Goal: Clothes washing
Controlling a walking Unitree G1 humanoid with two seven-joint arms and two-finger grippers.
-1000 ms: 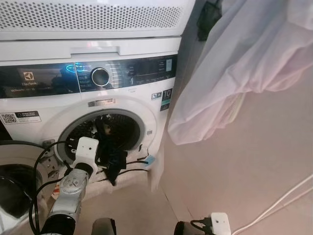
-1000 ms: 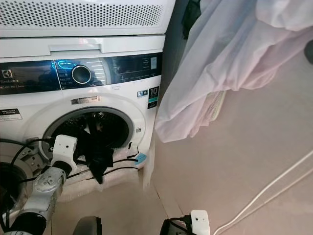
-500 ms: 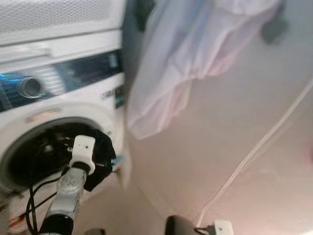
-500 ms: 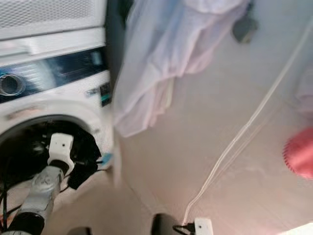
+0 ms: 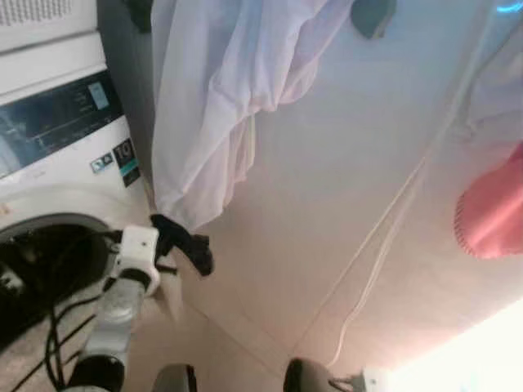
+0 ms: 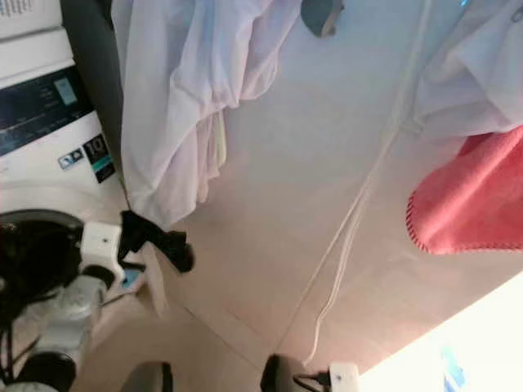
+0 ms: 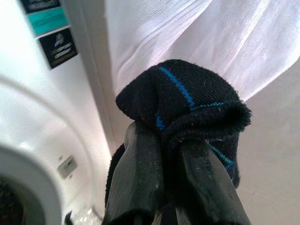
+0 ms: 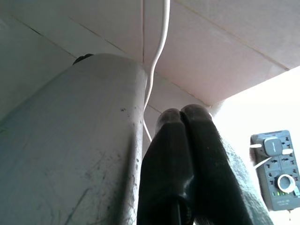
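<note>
Right gripper [image 8: 187,117] hangs low and near, fingers pressed together on nothing, beside a white cable [image 8: 157,51]. Left gripper [image 7: 171,140] is clamped on a black sock [image 7: 187,101] with blue stripes, held just right of the washing machine [image 5: 57,163]. Farther off, white clothes [image 5: 221,90] hang above the sock, and a red towel [image 6: 474,196] hangs far right.

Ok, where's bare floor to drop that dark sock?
Bare tile lies between the white cable and the hanging white garment. It is crowded near the washer, where the left pincer holds the sock.

Pale tiled floor [image 5: 327,245]; white cable [image 5: 384,245], power strip [image 8: 276,168] on it.
</note>
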